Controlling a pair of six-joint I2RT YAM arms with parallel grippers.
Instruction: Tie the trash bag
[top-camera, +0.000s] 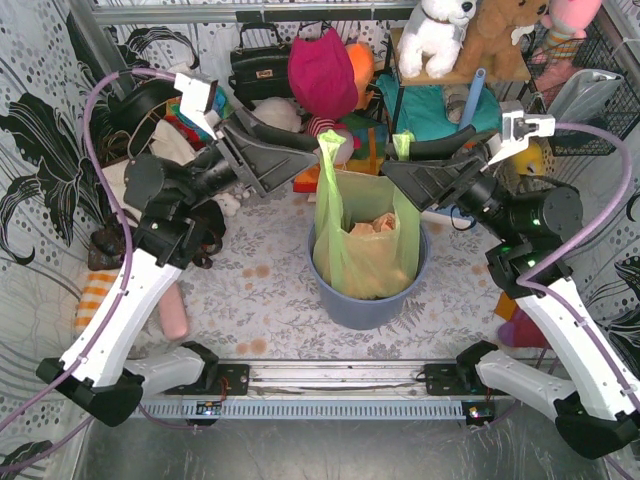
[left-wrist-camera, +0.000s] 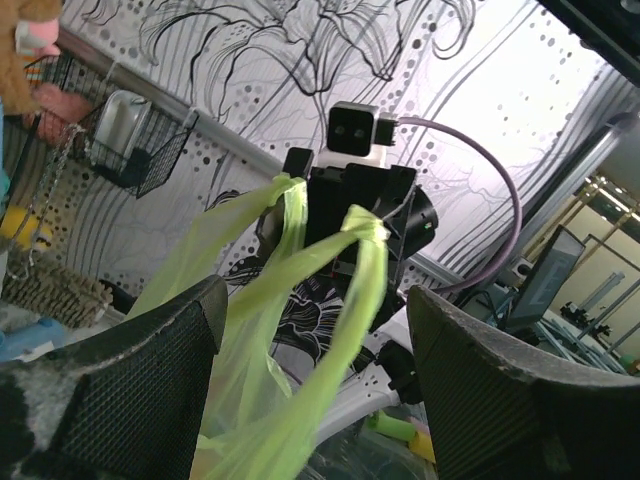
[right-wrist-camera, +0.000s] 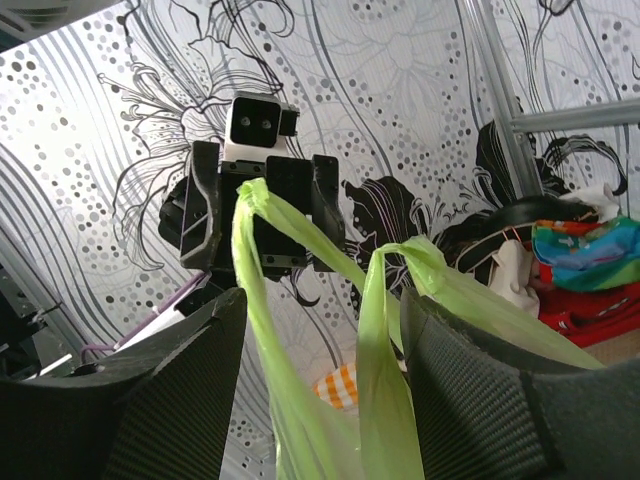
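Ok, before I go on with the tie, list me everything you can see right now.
bag: one, lime green, in the bin, both handles up
paper: crumpled, brown, inside the bag
bin: one, blue, table centre
handbag: one, black, back left
magenta soft thing: one, back centre, kind unclear
white plush: one, back shelf
brown plush: one, beside the white one
wire basket: one, black, back right
left arm: white and black, jaws open by the handles
right arm: same colours, jaws part shut by the handles
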